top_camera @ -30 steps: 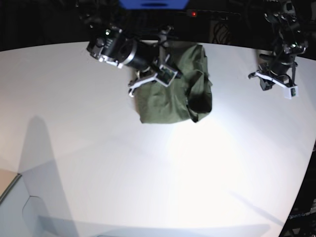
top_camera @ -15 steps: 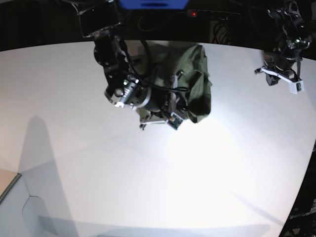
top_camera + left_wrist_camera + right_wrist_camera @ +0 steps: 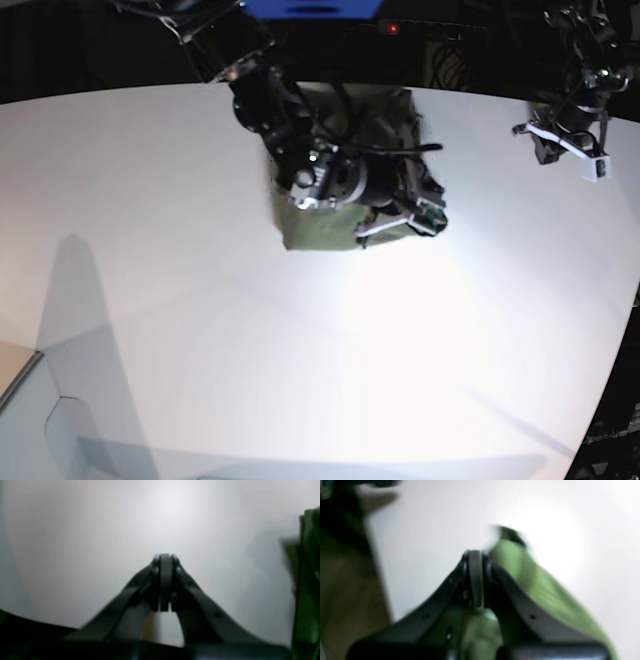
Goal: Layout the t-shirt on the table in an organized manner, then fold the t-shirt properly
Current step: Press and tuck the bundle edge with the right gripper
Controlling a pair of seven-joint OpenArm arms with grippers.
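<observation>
The olive-green t-shirt [image 3: 312, 228] lies bunched in a rough folded heap at the far middle of the white table [image 3: 300, 350]. My right gripper [image 3: 405, 222] is high over the heap's lower right edge. In the right wrist view its jaws [image 3: 475, 555] are shut, and green cloth [image 3: 545, 587] rises beside the right finger; blur hides whether any is pinched. My left gripper [image 3: 565, 148] hangs above bare table at the far right, apart from the shirt. It is shut and empty in the left wrist view [image 3: 165, 557], where the shirt [image 3: 308, 580] shows at the right edge.
A blue object [image 3: 310, 8] sits beyond the table's far edge, with dark cables near it. The table's curved edge [image 3: 615, 350] runs down the right side. A pale flat piece [image 3: 15, 375] lies at the lower left corner.
My right arm has swept across the shirt from its upper left to its lower right edge. The left gripper has risen a little at the far right. The heap keeps roughly its shape.
</observation>
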